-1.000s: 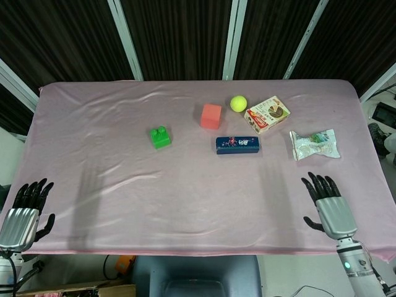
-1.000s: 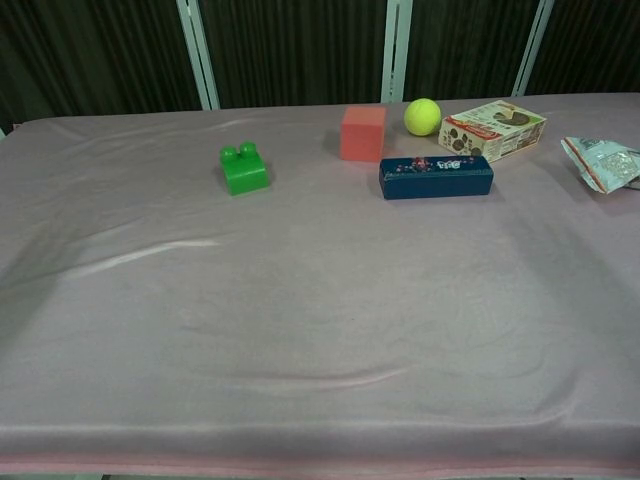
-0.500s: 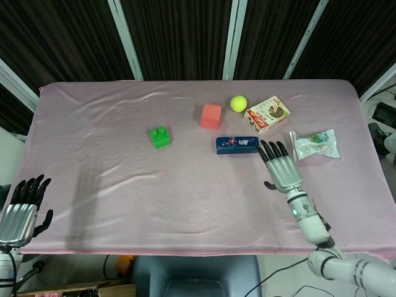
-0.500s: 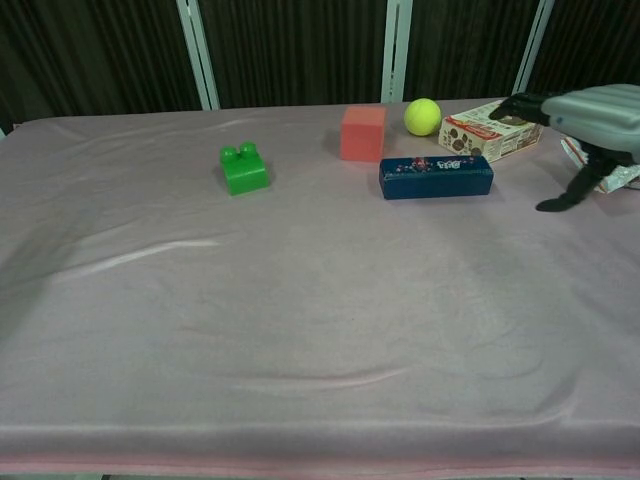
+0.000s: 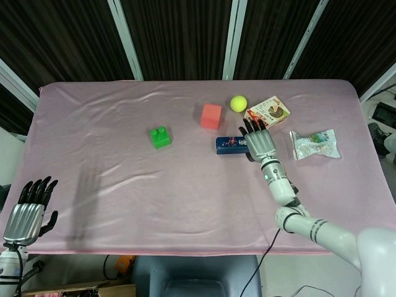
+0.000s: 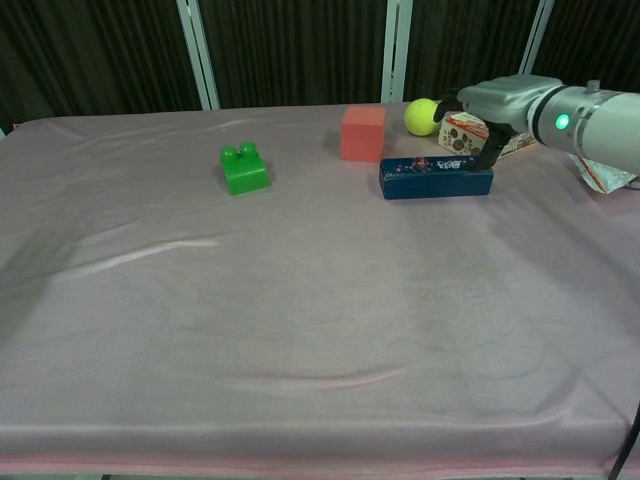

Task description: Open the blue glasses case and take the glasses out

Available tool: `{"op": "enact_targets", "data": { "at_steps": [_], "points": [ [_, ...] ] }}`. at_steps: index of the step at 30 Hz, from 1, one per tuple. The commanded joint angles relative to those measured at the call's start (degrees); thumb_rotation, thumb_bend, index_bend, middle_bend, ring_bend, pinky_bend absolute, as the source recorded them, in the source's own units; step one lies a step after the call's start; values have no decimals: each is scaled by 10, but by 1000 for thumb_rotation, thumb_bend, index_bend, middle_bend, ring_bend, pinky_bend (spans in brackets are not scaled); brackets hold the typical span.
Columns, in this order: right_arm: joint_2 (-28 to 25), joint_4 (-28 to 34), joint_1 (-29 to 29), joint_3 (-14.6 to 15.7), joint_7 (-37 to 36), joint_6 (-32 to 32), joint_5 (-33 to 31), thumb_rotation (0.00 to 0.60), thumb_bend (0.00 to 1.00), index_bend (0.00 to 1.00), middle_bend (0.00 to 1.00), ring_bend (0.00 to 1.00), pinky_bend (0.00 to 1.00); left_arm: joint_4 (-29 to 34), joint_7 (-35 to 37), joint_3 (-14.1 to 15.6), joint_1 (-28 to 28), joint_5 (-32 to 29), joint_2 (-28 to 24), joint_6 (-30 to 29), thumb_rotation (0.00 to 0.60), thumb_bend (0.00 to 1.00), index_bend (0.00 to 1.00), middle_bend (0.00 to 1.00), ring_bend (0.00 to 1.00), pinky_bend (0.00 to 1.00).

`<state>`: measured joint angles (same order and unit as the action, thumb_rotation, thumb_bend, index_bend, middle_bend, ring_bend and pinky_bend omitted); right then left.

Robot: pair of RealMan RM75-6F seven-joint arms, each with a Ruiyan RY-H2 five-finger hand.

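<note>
- Since the earlier frame, the right hand (image 5: 259, 140) is reaching forward across the table (image 5: 124, 185) and is now hovering over the right end of the blue glasses case (image 5: 230, 145), fingers spread, grasping nothing.
- Left hand (image 5: 28, 210) is waiting at the near left table edge, fingers apart, holding nothing.
- Green block (image 5: 160, 137) is sitting left of centre.
- Red cube (image 5: 211, 116) and tennis ball (image 5: 238, 103) are lying behind the closed case.
- Snack box (image 5: 272, 110) and packet (image 5: 315, 143) are lying rightmost.
</note>
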<state>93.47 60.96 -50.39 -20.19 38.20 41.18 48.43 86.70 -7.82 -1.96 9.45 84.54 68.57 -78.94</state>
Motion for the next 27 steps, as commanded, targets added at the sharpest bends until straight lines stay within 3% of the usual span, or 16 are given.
{"op": "enact_targets", "data": {
  "at_steps": [1,6,13,17,22,27],
  "points": [
    [37,-59,-41,6,15,-38,-46,600,466,290,0,43,0,0,-4,-1,1,-6,1,3,600,417,0,0,0,22],
    [76,-119,-75,15,23,-55,-75,600,466,273,0,43,0,2,-4,-4,2,-17,0,8,600,418,0,0,0,21],
    [107,-160,-104,30,42,-69,-109,600,467,240,0,35,0,1,-8,-9,1,-25,2,3,600,417,0,0,0,23],
    [120,-176,-115,38,55,-75,-129,600,468,270,0,35,0,-1,-15,-9,2,-30,6,6,600,417,0,0,0,26],
    [119,-165,-119,50,65,-71,-142,600,469,282,0,35,0,0,-16,-8,3,-29,6,7,600,417,0,0,0,26],
    [87,-105,-104,75,70,-45,-121,600,470,325,0,35,0,-2,-20,-6,6,-26,10,9,600,417,0,0,0,26]
  ]
}}
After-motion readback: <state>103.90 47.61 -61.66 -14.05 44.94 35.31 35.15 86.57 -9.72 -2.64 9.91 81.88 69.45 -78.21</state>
